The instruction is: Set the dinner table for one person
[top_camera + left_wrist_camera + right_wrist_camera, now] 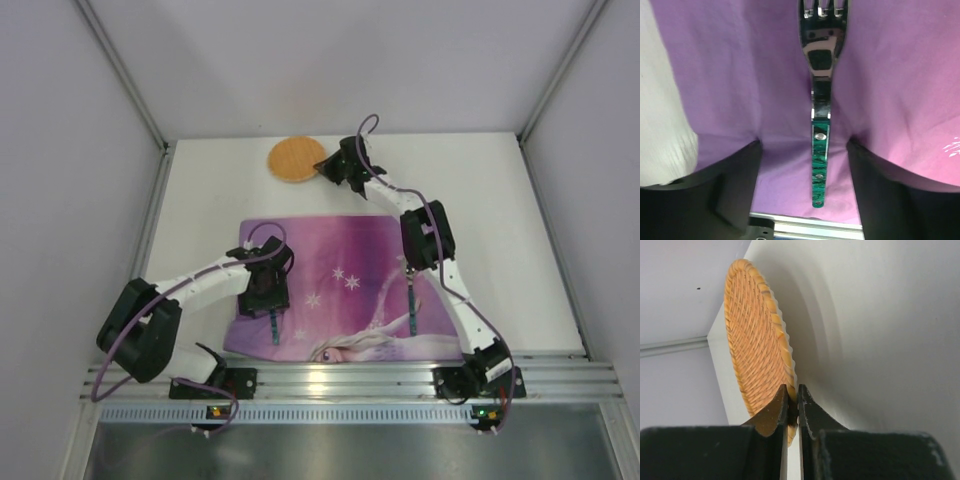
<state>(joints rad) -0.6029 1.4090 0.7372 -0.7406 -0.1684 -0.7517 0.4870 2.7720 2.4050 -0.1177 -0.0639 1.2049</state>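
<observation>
The white dinner table [480, 220] carries a purple princess placemat [340, 270]. A fork [821, 125] with a green handle lies on the placemat's left part; in the top view the fork [272, 325] is near the front edge. My left gripper [805, 160] is open and low over the mat, its fingers on either side of the fork handle without touching it. My right gripper [792, 400] is shut on the rim of a round woven coaster [757, 340] at the table's back edge; from above the coaster [290, 160] lies just left of that gripper [328, 170].
A second green-handled utensil [410, 305] lies on the placemat's right part, partly under the right arm. A ribbed aluminium rail [350, 380] runs along the near edge. Grey walls [60, 150] enclose the table on three sides.
</observation>
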